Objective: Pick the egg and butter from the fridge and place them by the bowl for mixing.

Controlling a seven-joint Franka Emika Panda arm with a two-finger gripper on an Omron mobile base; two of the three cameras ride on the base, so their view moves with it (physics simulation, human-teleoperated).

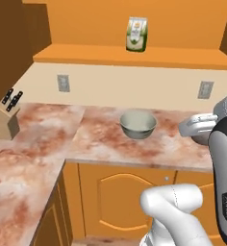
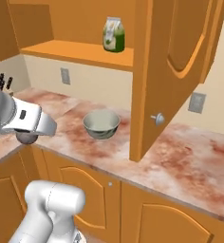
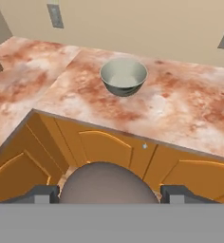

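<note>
I am holding the small roundish grey-beige egg [image 3: 108, 182] in my claw [image 3: 108, 193] at bottom centre, below the pale grey-green bowl [image 3: 124, 76] on the marbled reddish worktop [image 3: 180, 109].

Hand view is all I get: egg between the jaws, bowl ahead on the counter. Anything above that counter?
Observer: Yes. A green-and-white bag stands on the orange shelf above the bowl.
Operator: Anything off to the right of the bowl?
Observer: An open cabinet door hangs just right of it.
Operator: And far left?
Observer: A knife block with black handles stands at the counter's left end.
</note>
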